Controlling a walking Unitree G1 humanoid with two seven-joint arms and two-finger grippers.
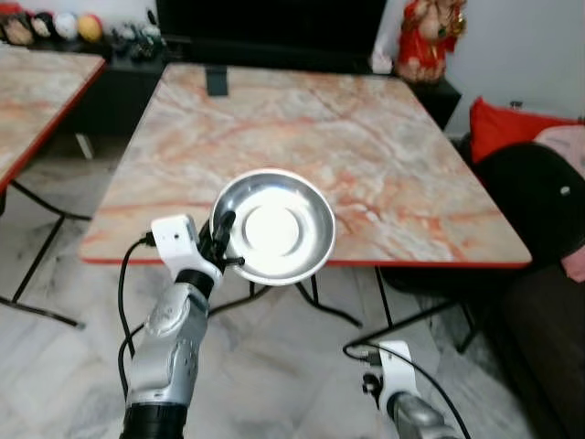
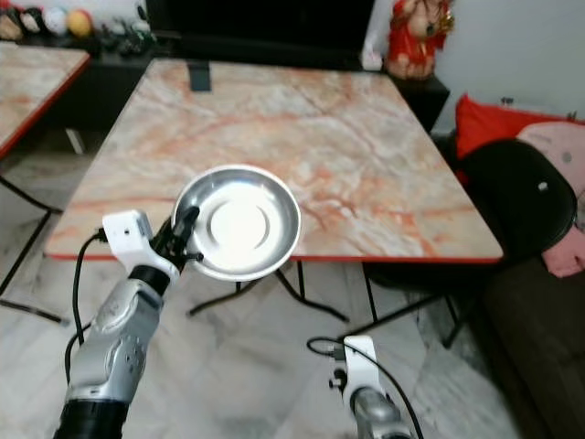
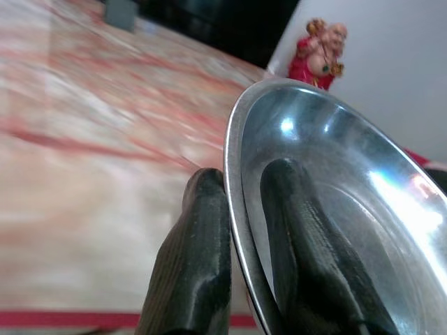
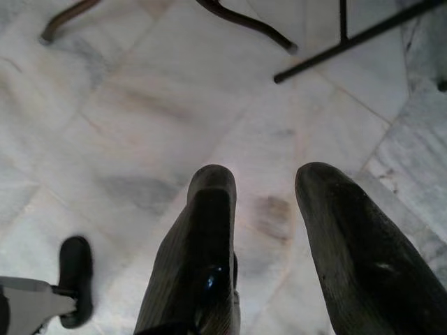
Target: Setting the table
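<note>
**Steel plate held up at the table's near edge**

Head views: a shiny steel plate (image 1: 272, 226) is held by its rim in the left gripper (image 1: 222, 240), tilted so the inside faces the camera. It's seen over the near, red-trimmed edge of the marble-pattern table (image 1: 366, 137), lifted rather than lying flat on it. A small dark object (image 1: 216, 80) is parked at the table's far side, and a red figurine (image 1: 428, 37) is seen on the dark cabinet (image 1: 439, 90) behind. A second table (image 1: 37, 91) is partly visible off to the left, and a red cushion (image 1: 512, 128) on a dark seat to the right. The right arm (image 1: 402, 393) is hung low over the floor.

Left wrist view: the two black fingers (image 3: 192, 272) are clamped on the plate's rim, one outside, one inside the bowl of it. The tabletop is blurred behind, with the figurine at the far end.

Right wrist view: the right gripper (image 4: 264, 188) is spread apart with nothing between the fingers, pointed down at the pale marble floor (image 4: 126, 112). Dark table legs (image 4: 342, 42) are crossed at the far side.
</note>
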